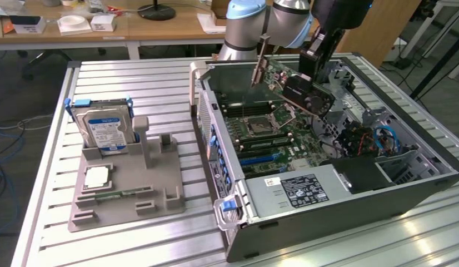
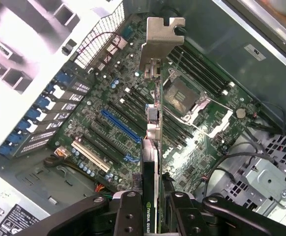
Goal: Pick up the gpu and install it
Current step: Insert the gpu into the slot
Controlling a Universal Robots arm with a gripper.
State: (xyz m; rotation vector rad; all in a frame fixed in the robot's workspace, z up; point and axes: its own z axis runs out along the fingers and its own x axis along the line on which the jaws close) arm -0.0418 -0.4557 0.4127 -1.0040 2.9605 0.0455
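The gpu [image 1: 293,86] hangs tilted in the air above the open computer case [image 1: 407,192], its silver end bracket [image 1: 259,62] toward the case's rear wall. My gripper [image 1: 318,67] is shut on the card's far end. In the wrist view the gpu [image 2: 152,167] runs edge-on away from my fingers [image 2: 128,216], which clamp it from both sides, and its bracket [image 2: 160,42] hovers over the motherboard [image 2: 133,113]. The blue expansion slot [image 2: 119,126] lies below, apart from the card.
A grey fixture tray [image 1: 122,189] on the slatted table holds a hard drive [image 1: 103,129] with a blue-white label, a processor [image 1: 96,177] and a memory stick [image 1: 114,195]. The power supply [image 1: 300,192] sits at the case's near end, cables [image 1: 378,139] toward the exterior view's right.
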